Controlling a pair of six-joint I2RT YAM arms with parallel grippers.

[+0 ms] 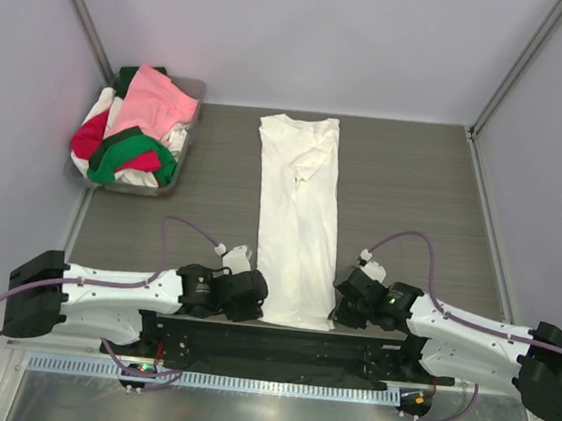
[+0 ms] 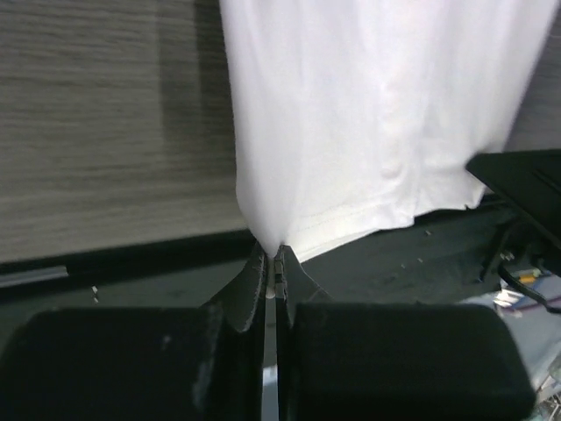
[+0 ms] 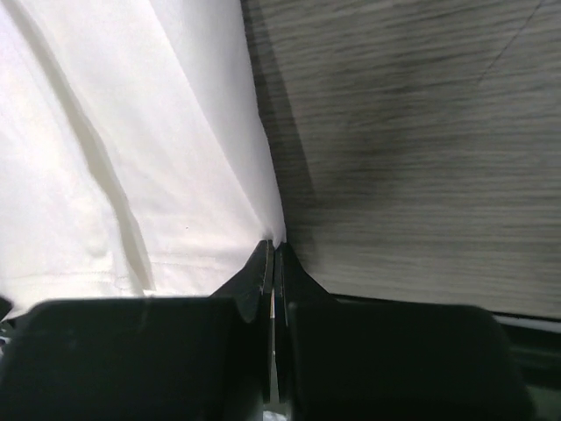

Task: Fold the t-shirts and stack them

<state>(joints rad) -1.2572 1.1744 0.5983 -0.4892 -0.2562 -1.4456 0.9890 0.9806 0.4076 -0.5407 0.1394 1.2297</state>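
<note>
You are looking down at a table (image 1: 412,204) where a t-shirt (image 1: 298,222), folded into a long strip, is lying along the middle, running from the far side toward the arms. A tray (image 1: 187,140) is sitting at the far left, well apart from it, holding a heap of t-shirts (image 1: 134,130). Your left gripper (image 2: 273,254) is pinching the strip's near left corner, and your right gripper (image 3: 273,250) is pinching the near right corner.

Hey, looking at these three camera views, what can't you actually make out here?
- Top view: the near corners of the white t-shirt are hidden under the gripper bodies.
- Wrist views: the left gripper and right gripper are shut on its hem; how many layers they pinch is hidden inside the shut jaws.
- Wrist views: the shirt's neck end is cut off by the top edge.
- Top view: how many piled shirts fill the grey tray; they overlap.
</note>
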